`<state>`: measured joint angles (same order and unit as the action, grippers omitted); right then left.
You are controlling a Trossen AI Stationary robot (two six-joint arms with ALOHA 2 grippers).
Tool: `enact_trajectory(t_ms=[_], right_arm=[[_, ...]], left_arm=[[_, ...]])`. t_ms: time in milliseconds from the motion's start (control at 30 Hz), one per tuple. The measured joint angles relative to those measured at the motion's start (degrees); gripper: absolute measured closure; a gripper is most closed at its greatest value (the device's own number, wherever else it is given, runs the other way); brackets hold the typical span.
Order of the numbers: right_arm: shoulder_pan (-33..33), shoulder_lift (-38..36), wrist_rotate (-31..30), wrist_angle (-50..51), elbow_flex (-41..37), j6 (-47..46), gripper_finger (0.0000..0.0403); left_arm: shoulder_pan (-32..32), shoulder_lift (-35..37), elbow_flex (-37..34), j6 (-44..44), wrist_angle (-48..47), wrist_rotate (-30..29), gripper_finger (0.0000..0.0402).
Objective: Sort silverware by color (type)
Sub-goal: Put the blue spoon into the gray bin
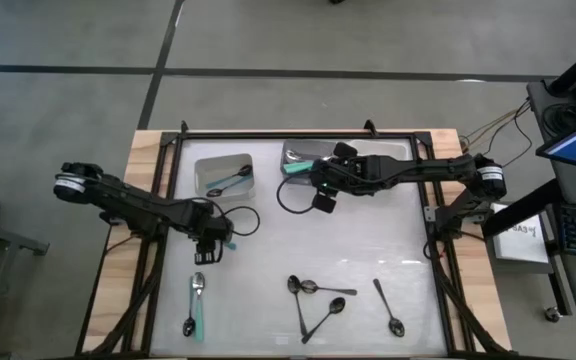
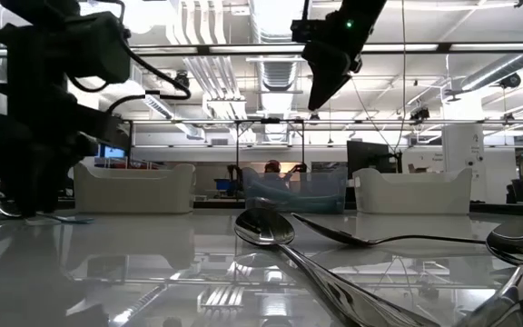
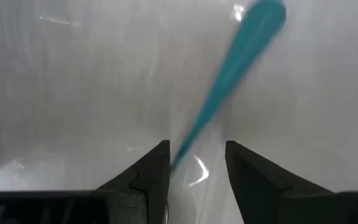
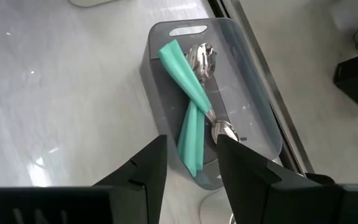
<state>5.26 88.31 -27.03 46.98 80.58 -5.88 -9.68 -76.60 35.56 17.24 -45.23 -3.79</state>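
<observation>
Counting now: three rectangular plastic bins show from above, two white ones and a clear grey one. Two blue-handled spoons lie in the left white bin, and three teal-handled metal spoons cross in the grey bin. On the tabletop lie one more teal-handled spoon, two blue-handled ones and four dark spoons.

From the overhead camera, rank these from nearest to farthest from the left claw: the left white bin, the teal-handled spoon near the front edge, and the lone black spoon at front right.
Left claw.
1. Teal-handled spoon, just in front.
2. Left white bin, behind it.
3. Lone black spoon, far right.
</observation>
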Motion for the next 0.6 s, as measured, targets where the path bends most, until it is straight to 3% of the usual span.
enact_trajectory(t_ms=[333,600], right_arm=[[0.0,0.02,0.01,0.04,-0.47,0.52,0.0271],[0.0,0.04,0.02,0.09,-1.11,0.93,0.0271]], left_arm=[[3.01,-3.64,-1.25,1.02,5.79,2.87,0.0271],[7.66,-4.08,-2.76,3.04,7.45,7.35,0.0333]])
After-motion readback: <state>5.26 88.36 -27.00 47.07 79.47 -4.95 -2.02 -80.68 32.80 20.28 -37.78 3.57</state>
